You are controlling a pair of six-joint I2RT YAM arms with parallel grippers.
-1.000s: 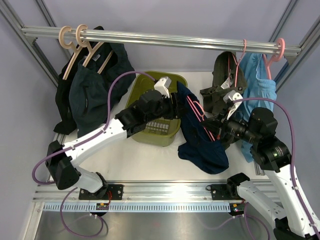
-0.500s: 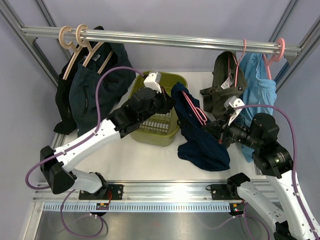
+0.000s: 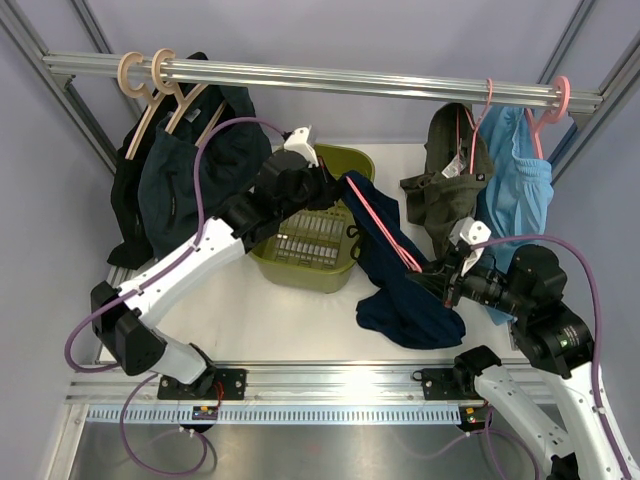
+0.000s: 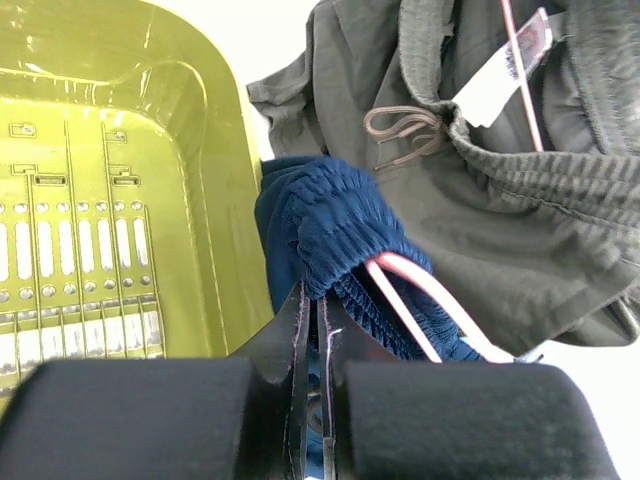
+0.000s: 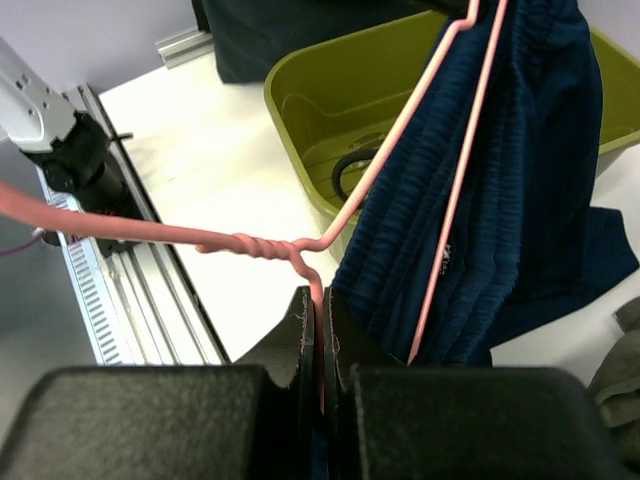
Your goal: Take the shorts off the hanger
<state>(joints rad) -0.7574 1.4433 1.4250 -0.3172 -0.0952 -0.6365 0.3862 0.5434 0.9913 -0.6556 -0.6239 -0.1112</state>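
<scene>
**Shorts pulled taut, not yet off the hanger**

Since a second ago the left gripper has drawn back and up over the green basket. The right gripper has pulled toward the near edge, so the hanger now lies stretched long between them.

The left gripper's jaws are pinched nearly shut on the ribbed waistband of the shorts. The right gripper's jaws are clamped on the pink wire just below its twisted neck.

The shorts hang between the basket and the right arm, with the waistband high at the left gripper and the legs trailing onto the table.

The removal looks underway but unfinished: in the left wrist view the hanger's end sits inside the waistband. I judge that what remains is to slip that band off the wire end and draw the fabric clear.
</scene>
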